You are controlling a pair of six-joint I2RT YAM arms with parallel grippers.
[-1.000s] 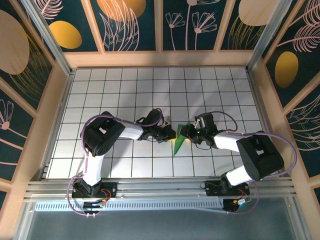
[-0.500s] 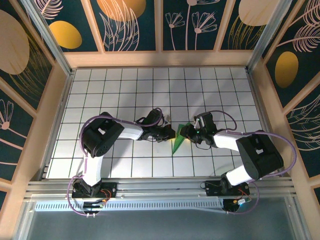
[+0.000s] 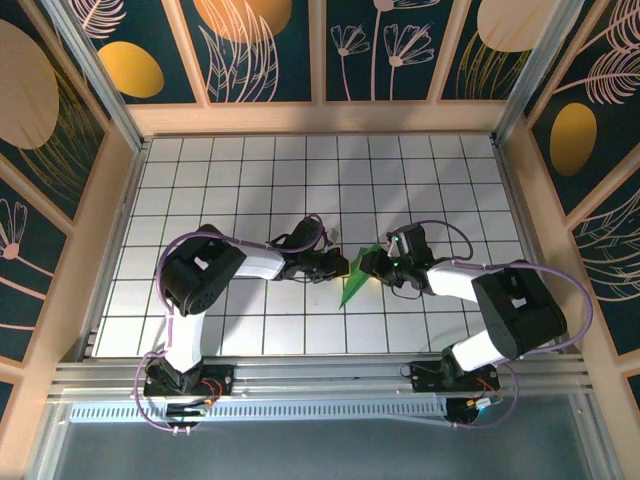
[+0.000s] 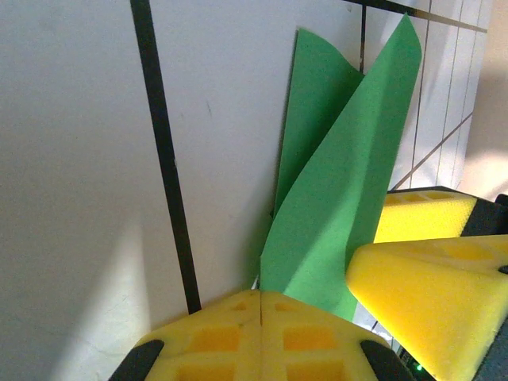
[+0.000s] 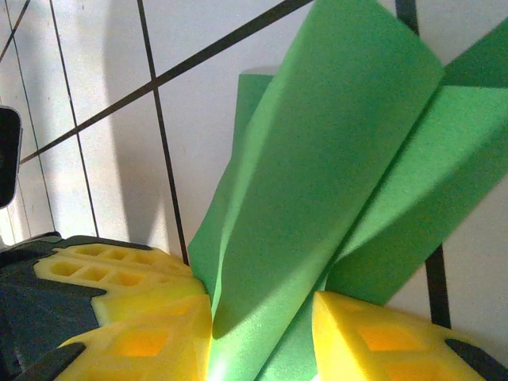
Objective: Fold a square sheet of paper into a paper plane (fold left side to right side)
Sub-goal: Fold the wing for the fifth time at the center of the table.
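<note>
Bright green paper plane [image 3: 351, 287] on white, black-gridded table [image 3: 240, 180].

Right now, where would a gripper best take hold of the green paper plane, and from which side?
Pinch the raised fold of the green paper plane near its wide end, from the right, where the right gripper straddles it: the layers stand up off the tiles.

paper plane [image 5: 317, 175] base hidden inside right gripper [image 5: 266, 321] jaws, wing cut by frame edge
</note>
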